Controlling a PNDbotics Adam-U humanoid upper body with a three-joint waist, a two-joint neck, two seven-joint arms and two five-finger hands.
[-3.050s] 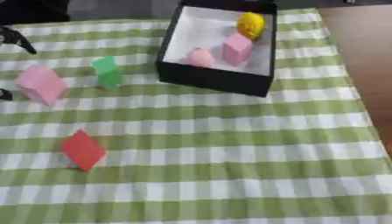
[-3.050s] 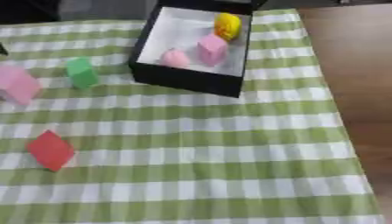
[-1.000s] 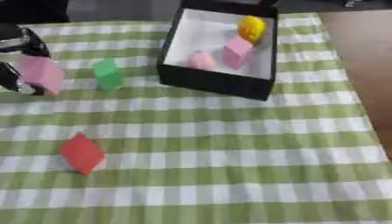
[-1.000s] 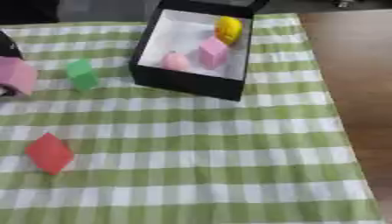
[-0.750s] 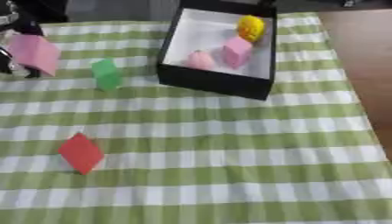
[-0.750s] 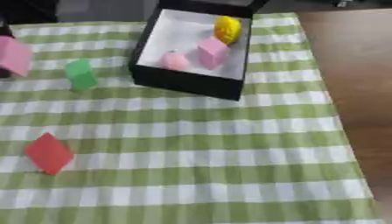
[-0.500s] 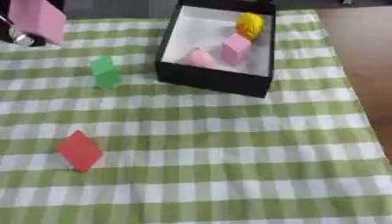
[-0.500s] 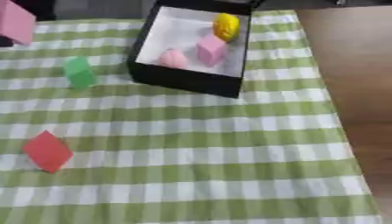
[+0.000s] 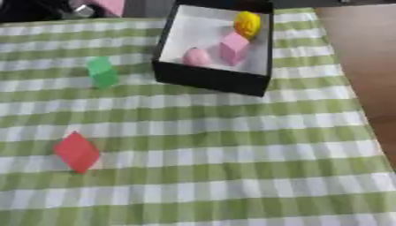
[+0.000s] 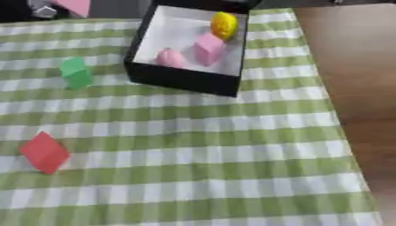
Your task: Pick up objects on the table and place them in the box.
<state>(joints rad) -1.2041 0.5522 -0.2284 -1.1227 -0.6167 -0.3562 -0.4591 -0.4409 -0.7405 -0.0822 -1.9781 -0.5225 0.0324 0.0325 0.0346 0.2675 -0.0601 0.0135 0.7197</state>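
Left eye view. Left hand (image 9: 54, 8): dark, at the top left corner, cut off by the frame; whether its fingers are curled cannot be told. Pink block (image 9: 111, 6): just beside that hand, raised at the top edge, only its lower part showing. Black box (image 9: 210, 78): white inside, holding a yellow piece (image 9: 247, 24), a pink cube (image 9: 234, 48) and a rounded pink piece (image 9: 196, 56). Green block (image 9: 102, 73): upright on the checked cloth (image 9: 232, 145), left of the box.

Right eye view. Red block (image 10: 44, 152): lying on the cloth, well apart from the box, one corner pointing up-left. Right hand: not visible.
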